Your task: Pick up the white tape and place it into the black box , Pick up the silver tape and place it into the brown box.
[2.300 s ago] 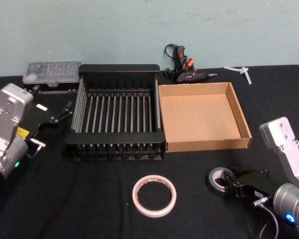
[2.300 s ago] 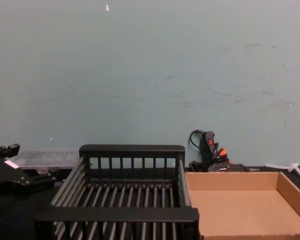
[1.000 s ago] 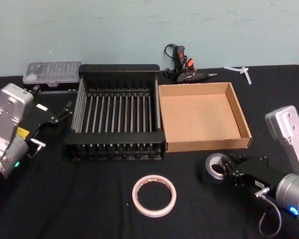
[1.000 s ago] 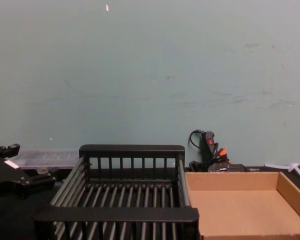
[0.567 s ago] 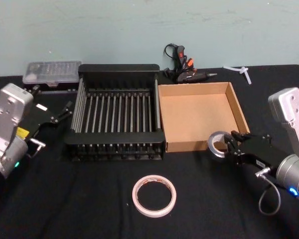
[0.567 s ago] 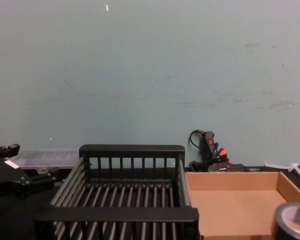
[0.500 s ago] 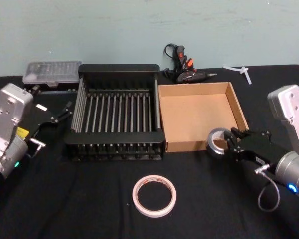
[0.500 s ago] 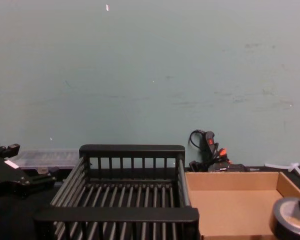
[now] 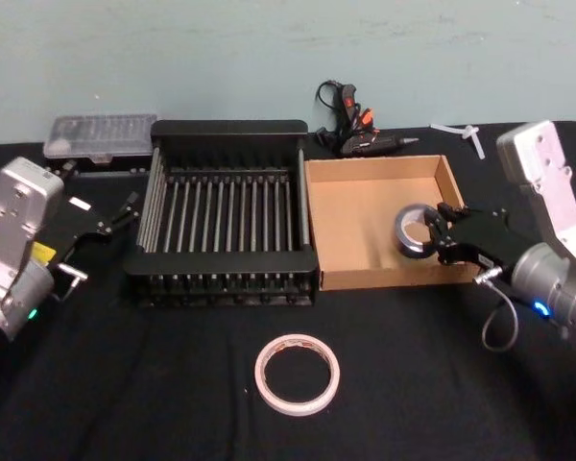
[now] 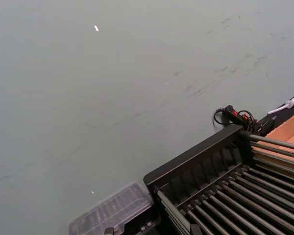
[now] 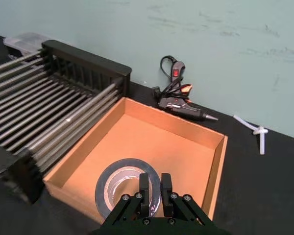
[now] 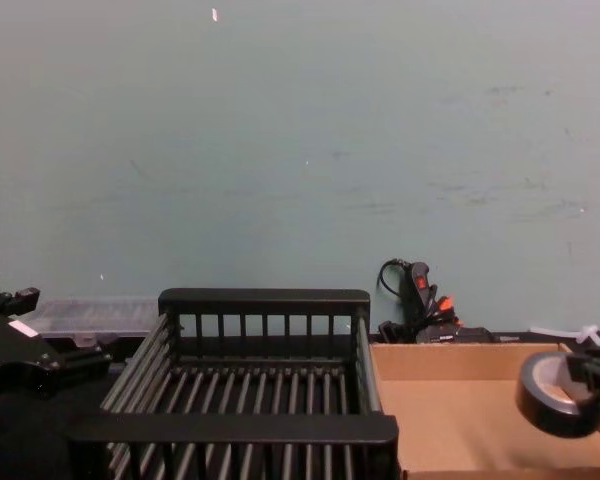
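In the head view the right gripper [image 9: 442,233] pinches the silver tape [image 9: 415,230] by its rim above the brown box [image 9: 365,216]; best to lower it to the floor before letting go, well inside the near wall. The white tape [image 9: 298,376] lies on the black cloth [image 9: 154,384] before the black box [image 9: 226,216]; the left gripper [image 9: 110,219] idles beside that box, its fingers wide open. The right wrist view shows the roll held over the box floor, a glue gun [image 11: 181,103] beyond. The chest view has the roll hanging clear of the floor, with a teal wall [image 12: 300,140] behind.
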